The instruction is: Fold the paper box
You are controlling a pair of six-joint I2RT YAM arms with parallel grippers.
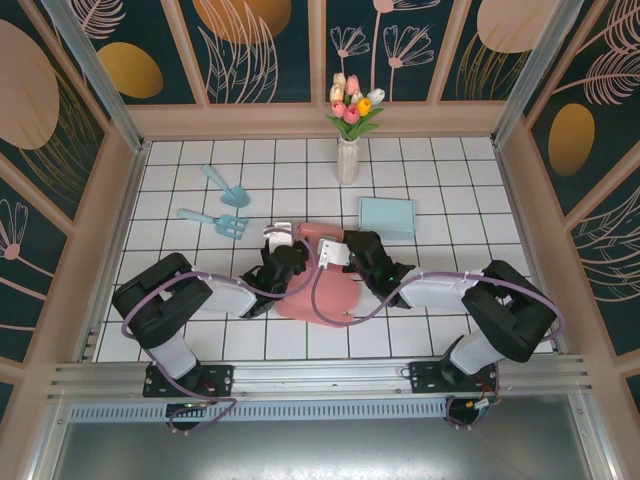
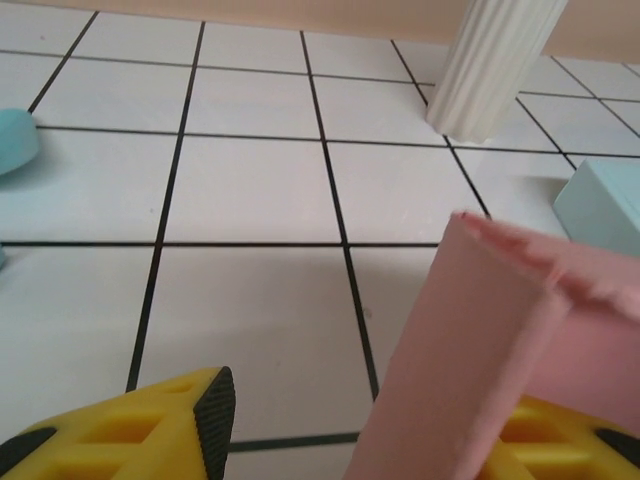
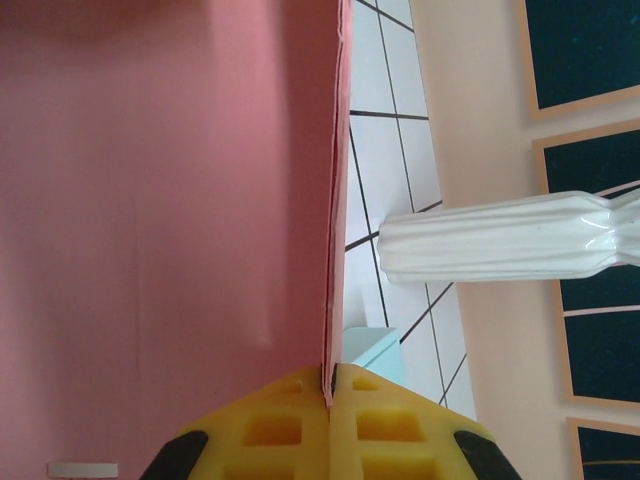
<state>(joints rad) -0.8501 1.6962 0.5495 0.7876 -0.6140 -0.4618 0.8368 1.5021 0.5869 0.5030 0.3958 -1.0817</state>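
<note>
The left gripper (image 2: pixel 375 425) stands partly open and holds nothing. Its left finger (image 2: pixel 150 430) is clear of the paper box (image 1: pixel 322 292), with bare table (image 2: pixel 250 190) showing in the gap beside it. A raised flap (image 2: pixel 450 350) of the box stands between the jaws, well over toward the right finger (image 2: pixel 565 440) and partly covering it. Whether flap and right finger touch cannot be told.

The flap rises from between the fingers and leans slightly toward the right finger. At its top corner it meets a second pink panel that runs off past that finger. The rest of the box lies flat on the table, between the two grippers and nearer the fingertips than the arm bases.

The right gripper (image 3: pixel 330 400) is closed on an edge of the box, the thin sheet pinched between its two pads. The clamped edge runs straight ahead from the fingertips, with the broad pink face to one side of it.

Judgement: the coming move turns on the flap's offset inside the left jaws. The left arm is the nearer one to that flap. A grip would require the left finger to cross the gap, or the wrist to shift until the flap is centred. The right arm appears to serve as the anchor.
</note>
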